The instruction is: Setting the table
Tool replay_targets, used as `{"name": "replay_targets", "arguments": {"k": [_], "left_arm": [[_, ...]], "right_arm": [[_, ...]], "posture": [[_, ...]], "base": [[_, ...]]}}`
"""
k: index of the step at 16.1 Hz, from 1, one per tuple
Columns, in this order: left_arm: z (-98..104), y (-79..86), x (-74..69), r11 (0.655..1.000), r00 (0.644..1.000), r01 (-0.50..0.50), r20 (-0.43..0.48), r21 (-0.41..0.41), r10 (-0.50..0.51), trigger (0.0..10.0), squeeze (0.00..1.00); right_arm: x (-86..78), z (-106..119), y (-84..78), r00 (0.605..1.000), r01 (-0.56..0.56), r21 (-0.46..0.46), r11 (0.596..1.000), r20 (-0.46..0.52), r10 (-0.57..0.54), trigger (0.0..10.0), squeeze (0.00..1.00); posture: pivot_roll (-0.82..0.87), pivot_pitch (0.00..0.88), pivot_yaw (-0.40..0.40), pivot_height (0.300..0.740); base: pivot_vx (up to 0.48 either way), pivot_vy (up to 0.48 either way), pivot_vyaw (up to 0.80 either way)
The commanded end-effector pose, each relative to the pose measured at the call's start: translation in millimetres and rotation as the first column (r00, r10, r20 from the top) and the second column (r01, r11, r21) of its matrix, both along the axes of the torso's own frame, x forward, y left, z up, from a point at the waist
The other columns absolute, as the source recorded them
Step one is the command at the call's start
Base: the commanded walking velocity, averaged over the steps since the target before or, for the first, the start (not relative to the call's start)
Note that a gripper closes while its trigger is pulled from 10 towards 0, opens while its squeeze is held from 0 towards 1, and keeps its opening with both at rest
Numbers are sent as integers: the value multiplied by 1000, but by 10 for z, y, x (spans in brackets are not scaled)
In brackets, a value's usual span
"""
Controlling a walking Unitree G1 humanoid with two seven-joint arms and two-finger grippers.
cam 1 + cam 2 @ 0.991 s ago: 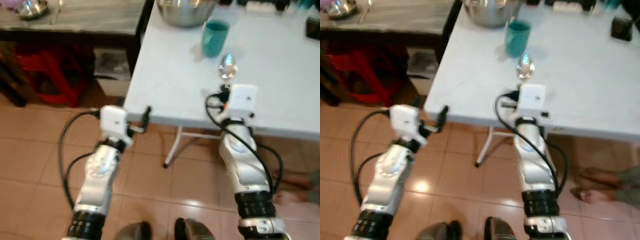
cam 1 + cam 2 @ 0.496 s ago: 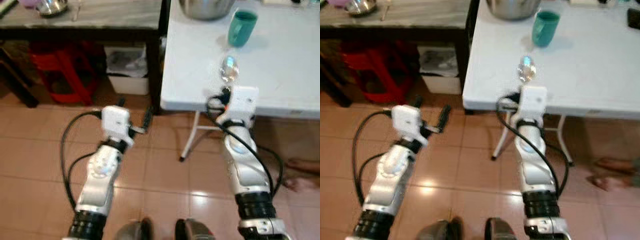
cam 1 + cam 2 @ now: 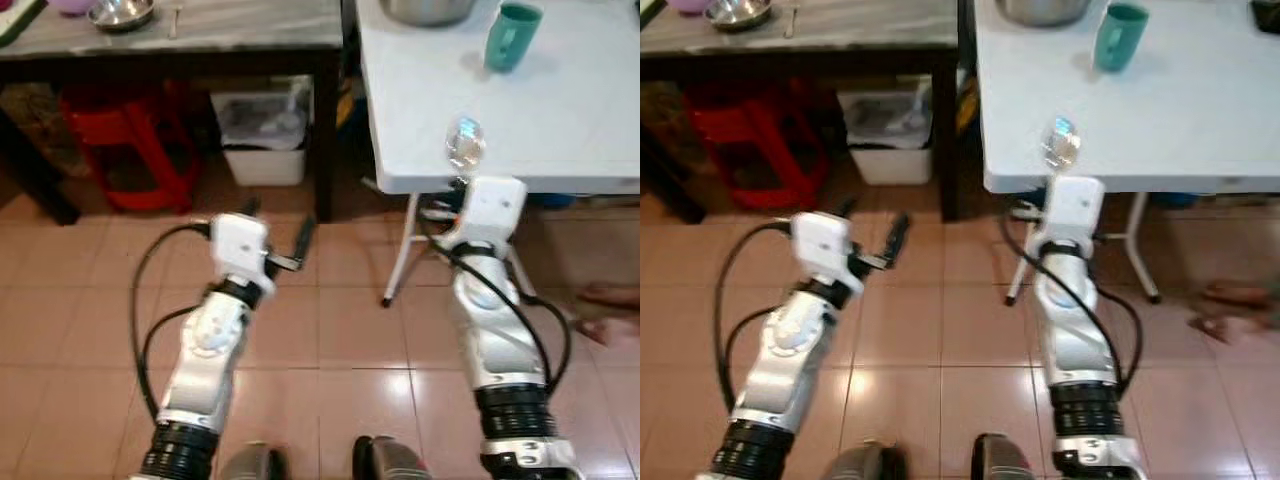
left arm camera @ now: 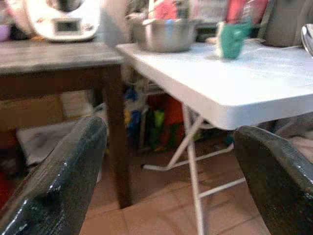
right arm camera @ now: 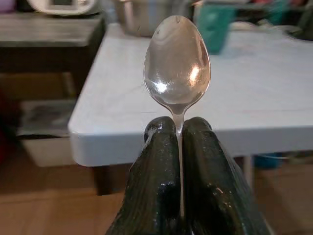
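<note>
The right gripper [image 5: 178,134] is clamped tight on the thin handle of a metal spoon [image 5: 177,61], whose shiny bowl stands up past the fingertips with the two black fingers pressed together below it. From the head camera the spoon [image 3: 465,143] sits just at the near edge of the white folding table [image 3: 560,110], with the right arm reaching up toward that edge from over the tiled floor [image 3: 330,330]. Further back on the table stand a teal cup [image 3: 511,36] and a large steel mixing bowl [image 3: 425,10], the cup just to the right of the bowl and well apart from the spoon. The left gripper [image 3: 278,228] hangs over the floor with its fingers [image 4: 58,171] spread wide and nothing between them, near the dark leg of a wooden side table [image 3: 200,35]. On that side table rests a small steel bowl [image 3: 120,13]. Beneath it sit a red plastic stool [image 3: 125,140] and a white bin [image 3: 265,135] lined with what looks like a plastic bag, though the blur makes that uncertain. A person's bare foot [image 3: 608,330] rests on the tiles at the right edge.
</note>
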State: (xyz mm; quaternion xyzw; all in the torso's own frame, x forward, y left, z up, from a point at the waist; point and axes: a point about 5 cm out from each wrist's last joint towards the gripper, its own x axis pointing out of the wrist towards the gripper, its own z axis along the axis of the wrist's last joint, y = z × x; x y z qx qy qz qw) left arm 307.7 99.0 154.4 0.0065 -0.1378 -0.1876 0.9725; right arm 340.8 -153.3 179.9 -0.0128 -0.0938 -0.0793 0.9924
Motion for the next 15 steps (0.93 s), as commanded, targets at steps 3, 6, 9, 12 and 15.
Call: {"name": "replay_targets", "arguments": {"k": [3, 6, 9, 12, 15], "left_arm": [[-2, 84, 6, 999, 1000, -31, 1, 10, 31, 10000, 0], [23, 69, -19, 1000, 1000, -16, 10, -24, 16, 10000, 0], [19, 142, -19, 998, 1000, -25, -6, -57, 25, 10000, 0], [11, 290, -39, 996, 998, -62, -7, -64, 61, 10000, 0], [-32, 362, -98, 995, 996, -83, -19, -58, 82, 10000, 0]], "right_arm": [[-3, 55, 73, 999, -18, 8, 1000, 28, 18, 10000, 0], [0, 55, 64, 999, -15, 7, 1000, 32, 15, 10000, 0], [-11, 67, 73, 998, -41, -21, 999, 46, 42, 10000, 0], [-106, 61, 65, 990, -115, -96, 989, 76, 122, 10000, 0], [-208, 15, 22, 985, -139, -142, 980, 79, 152, 10000, 0]], "posture": [[-143, 213, 23, 740], [-142, 210, 24, 740], [-138, 206, 23, 740], [-128, 204, 20, 740], [-112, 201, 21, 740]], "base": [[0, 295, 0], [0, 0, 0], [0, 0, 0], [306, 0, 0], [371, 0, 0]]}}
